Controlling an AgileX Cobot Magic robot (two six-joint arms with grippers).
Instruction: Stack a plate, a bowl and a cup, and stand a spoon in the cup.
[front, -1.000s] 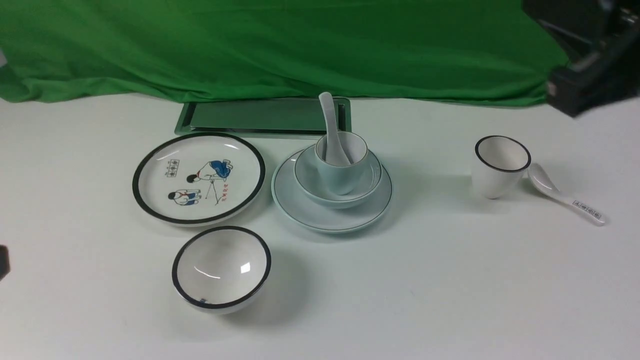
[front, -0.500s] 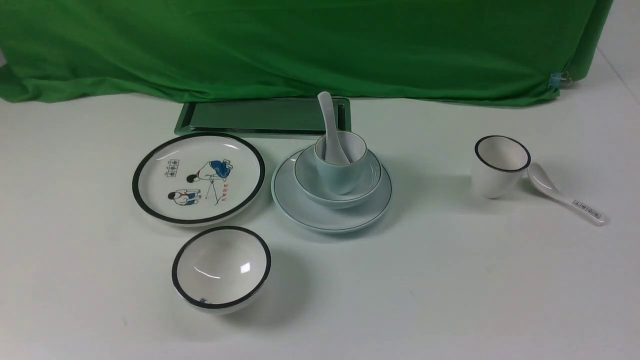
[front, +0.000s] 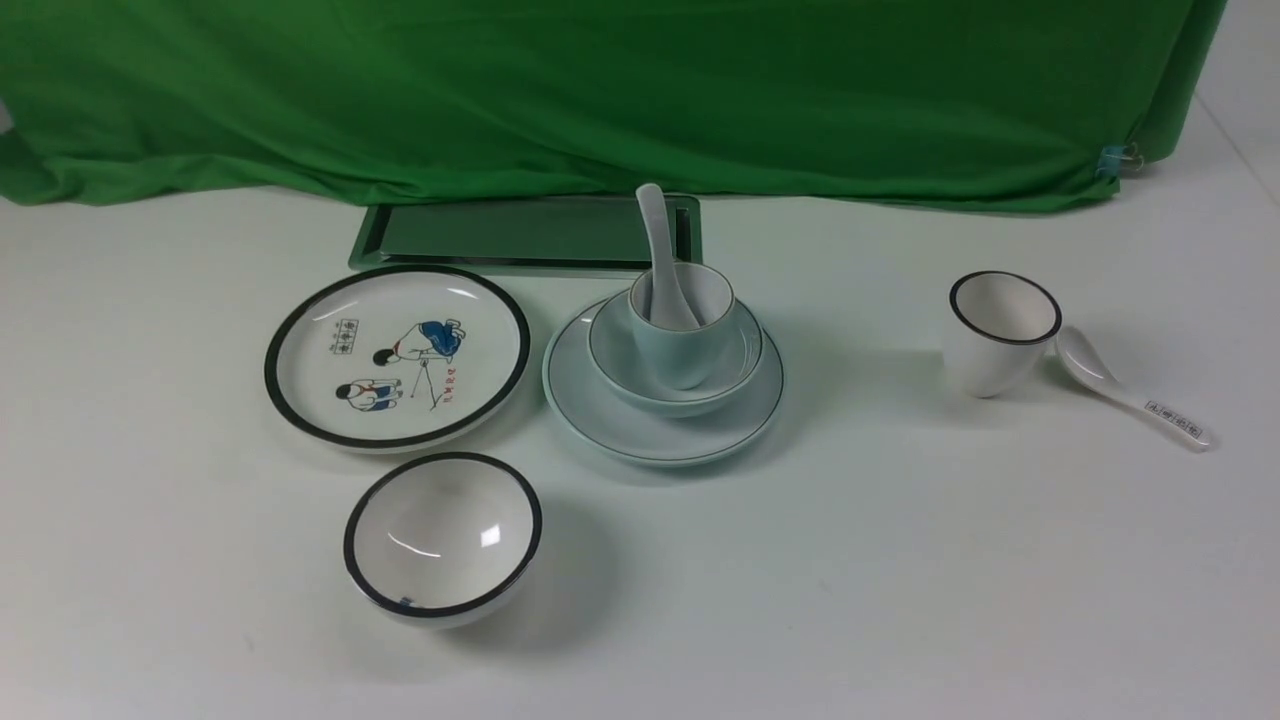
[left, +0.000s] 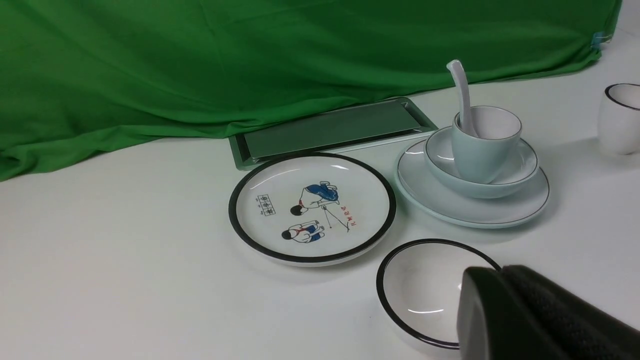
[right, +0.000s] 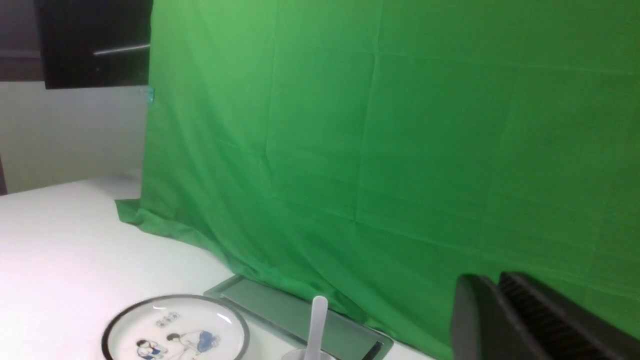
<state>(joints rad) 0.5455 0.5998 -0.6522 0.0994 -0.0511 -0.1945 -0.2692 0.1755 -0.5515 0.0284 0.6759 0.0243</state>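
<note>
White table (front: 900, 560); glossy spoon (front: 662, 250) in cup (front: 690, 350); left end effector (left: 501, 272) closed, right end effector (right: 499, 279) unclear.

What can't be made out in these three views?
Front view: neither gripper is in frame; the print on the marked spoon is too small to read.
Left wrist view: the left gripper hides part of the black-rimmed bowl.
Right wrist view: the bottom edge cuts off most of the cup; only the spoon handle shows. Whether the right gripper is open is unclear.
</note>
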